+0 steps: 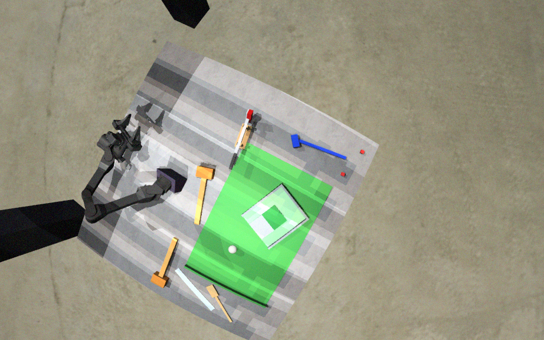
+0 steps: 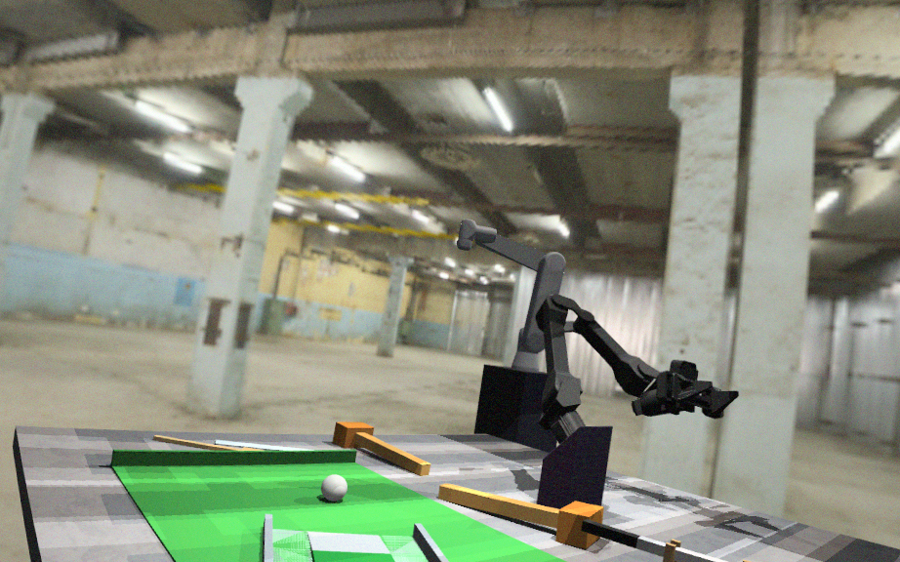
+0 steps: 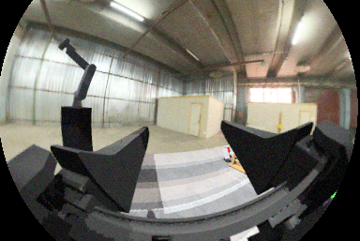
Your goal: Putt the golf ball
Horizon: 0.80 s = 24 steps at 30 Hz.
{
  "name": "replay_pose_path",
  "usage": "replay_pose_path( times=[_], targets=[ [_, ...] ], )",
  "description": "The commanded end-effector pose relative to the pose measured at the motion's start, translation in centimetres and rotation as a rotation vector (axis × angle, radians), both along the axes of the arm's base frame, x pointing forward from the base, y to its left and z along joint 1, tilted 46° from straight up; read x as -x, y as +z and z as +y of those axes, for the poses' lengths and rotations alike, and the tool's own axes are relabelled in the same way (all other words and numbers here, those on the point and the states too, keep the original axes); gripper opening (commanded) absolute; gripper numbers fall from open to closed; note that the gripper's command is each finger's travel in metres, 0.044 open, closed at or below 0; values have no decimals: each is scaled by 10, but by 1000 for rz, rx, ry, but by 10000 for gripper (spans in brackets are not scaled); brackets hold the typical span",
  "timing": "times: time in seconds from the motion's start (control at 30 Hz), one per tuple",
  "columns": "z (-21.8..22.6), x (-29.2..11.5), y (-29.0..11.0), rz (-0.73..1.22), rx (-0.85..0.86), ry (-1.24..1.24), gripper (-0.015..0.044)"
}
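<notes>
A blue mallet (image 1: pixel 316 146), two orange mallets (image 1: pixel 201 192) (image 1: pixel 164 264) and two small red cubes (image 1: pixel 361 151) lie on the table.

The table (image 1: pixel 206 84) is patterned in patchy grey and white stripes, with a bright green putting mat (image 1: pixel 223 211) bearing a pale green ramp (image 1: pixel 295 211) and a white golf ball (image 1: pixel 232 248). The red putter (image 1: pixel 249 114) has a red head; another putter is blue (image 1: pixel 316 146), two are orange (image 1: pixel 201 190) and one is tan. The arm and its tool (image 1: pixel 127 128) are dark grey.

Matt grey patchwork bench (image 1: pixel 206 80); smooth bright-green mat (image 1: pixel 223 202); glossy white golf ball (image 1: pixel 232 248); wood-toned orange mallets (image 1: pixel 200 194).
</notes>
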<state>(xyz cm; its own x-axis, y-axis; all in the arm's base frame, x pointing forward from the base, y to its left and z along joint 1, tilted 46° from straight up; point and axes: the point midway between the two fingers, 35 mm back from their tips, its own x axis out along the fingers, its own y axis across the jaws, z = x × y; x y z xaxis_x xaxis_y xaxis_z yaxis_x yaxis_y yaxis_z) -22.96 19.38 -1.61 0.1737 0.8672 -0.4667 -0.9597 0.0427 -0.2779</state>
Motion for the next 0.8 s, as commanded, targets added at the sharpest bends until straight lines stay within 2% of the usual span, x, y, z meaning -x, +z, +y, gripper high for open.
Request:
replay_pose_path(
  times=[0.0,0.13,0.3,0.4,0.63,0.77],
  targets=[
    [1,-1,0,-3,2,-2,426],
    [20,-18,-9,-79,65,-59,440],
    [58,-68,-29,-231,251,-191,440],
    [75,-98,-40,-250,342,-275,440],
    [98,-161,-59,-345,584,-359,440],
    [100,-216,-69,-391,771,-422,440]
  ],
)
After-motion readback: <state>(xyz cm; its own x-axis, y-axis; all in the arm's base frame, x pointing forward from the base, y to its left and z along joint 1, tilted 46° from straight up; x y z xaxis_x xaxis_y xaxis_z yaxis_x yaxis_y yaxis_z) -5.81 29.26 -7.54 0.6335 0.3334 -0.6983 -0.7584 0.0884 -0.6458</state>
